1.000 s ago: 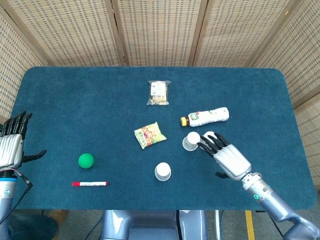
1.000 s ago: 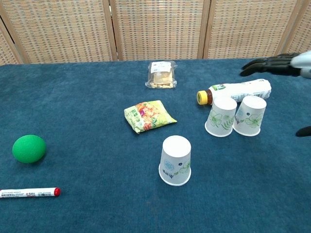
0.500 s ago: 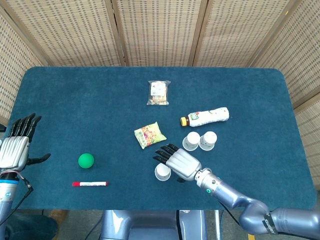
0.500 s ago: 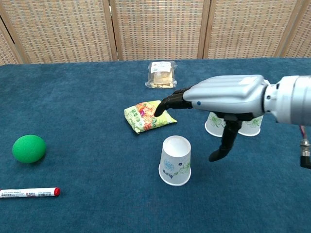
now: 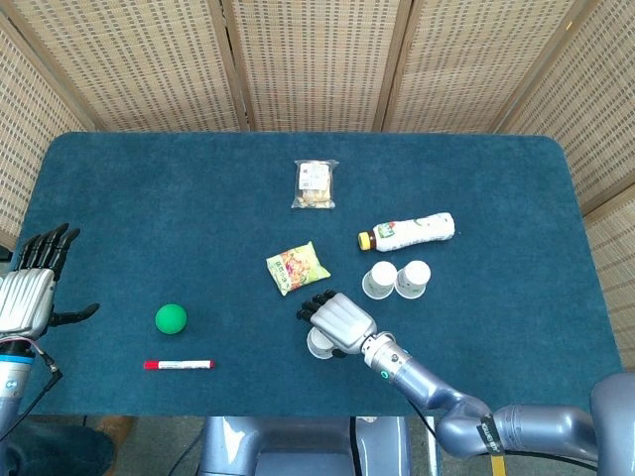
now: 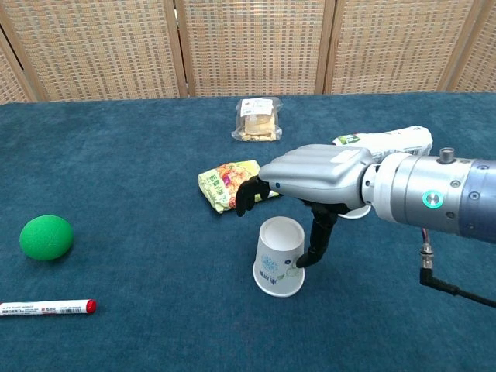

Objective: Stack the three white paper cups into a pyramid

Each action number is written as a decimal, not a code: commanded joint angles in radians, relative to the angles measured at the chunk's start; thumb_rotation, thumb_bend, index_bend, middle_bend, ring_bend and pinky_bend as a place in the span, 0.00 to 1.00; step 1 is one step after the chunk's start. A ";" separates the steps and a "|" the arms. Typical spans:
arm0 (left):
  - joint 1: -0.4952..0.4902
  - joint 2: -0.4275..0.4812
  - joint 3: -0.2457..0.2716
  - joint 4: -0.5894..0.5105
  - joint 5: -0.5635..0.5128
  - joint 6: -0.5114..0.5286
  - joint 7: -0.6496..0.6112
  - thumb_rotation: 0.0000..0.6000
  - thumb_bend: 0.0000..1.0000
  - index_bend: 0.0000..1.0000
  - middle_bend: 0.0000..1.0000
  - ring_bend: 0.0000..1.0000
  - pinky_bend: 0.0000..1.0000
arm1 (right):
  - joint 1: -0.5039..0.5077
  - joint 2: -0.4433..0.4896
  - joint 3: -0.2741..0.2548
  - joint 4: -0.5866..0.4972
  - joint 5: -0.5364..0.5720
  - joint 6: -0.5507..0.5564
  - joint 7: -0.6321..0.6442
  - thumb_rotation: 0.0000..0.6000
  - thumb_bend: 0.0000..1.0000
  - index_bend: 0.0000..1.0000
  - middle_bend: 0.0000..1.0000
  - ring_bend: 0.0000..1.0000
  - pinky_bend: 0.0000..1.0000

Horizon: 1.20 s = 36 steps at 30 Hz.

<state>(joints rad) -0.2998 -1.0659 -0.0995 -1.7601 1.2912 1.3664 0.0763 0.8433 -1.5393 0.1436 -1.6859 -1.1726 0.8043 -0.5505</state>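
Your left hand (image 5: 28, 293) sits at the far left edge of the surface (image 5: 149, 198), fingers spread and holding nothing, well apart from anything the task needs. Moving right, the green ball (image 6: 46, 236) and the red-capped marker (image 6: 46, 308) lie near that side and play no part here.

The lone cup (image 6: 279, 256) stands upside down near the front middle of the surface, and your right hand (image 6: 310, 174) is poised directly over it. The fingers (image 6: 246, 194) reach out above and past the cup's far-left side, while the thumb (image 6: 318, 236) drops down by its right wall, touching or just short of it; I cannot tell which. The hand has not closed, so nothing is gripped yet. Just behind the fingers lies the snack packet (image 6: 232, 182).

Further right, the two base cups (image 5: 395, 280) stand side by side, touching or nearly so, just in front of the lying bottle (image 5: 409, 232). In the chest view your forearm hides them.

So you are at the grasp of the third cup, with the base apparently laid. Next, lower a little, close fingers and thumb gently on the cup's wall without crushing the paper, lift clear, then carry it right and set it upside down across the seam of the pair.
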 commanded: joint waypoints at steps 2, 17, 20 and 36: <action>0.001 0.001 -0.002 -0.002 0.002 -0.003 0.001 1.00 0.00 0.00 0.00 0.00 0.00 | -0.007 -0.027 -0.004 0.029 -0.014 0.031 0.028 1.00 0.22 0.42 0.46 0.44 0.49; 0.008 0.009 -0.014 -0.007 0.011 -0.020 -0.010 1.00 0.00 0.00 0.00 0.00 0.00 | -0.040 0.077 0.078 -0.076 -0.017 0.126 0.182 1.00 0.38 0.56 0.56 0.52 0.59; 0.008 0.011 -0.014 -0.008 0.015 -0.025 -0.012 1.00 0.00 0.00 0.00 0.00 0.00 | -0.052 0.156 0.115 -0.127 -0.001 0.164 0.177 1.00 0.38 0.56 0.56 0.52 0.59; 0.016 0.004 -0.008 -0.028 0.041 -0.025 0.013 1.00 0.00 0.00 0.00 0.00 0.00 | -0.101 0.374 0.131 -0.129 0.279 0.187 0.119 1.00 0.39 0.56 0.56 0.52 0.58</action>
<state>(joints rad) -0.2839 -1.0614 -0.1078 -1.7874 1.3320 1.3418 0.0889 0.7436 -1.1750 0.2885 -1.8260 -0.9139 1.0031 -0.4193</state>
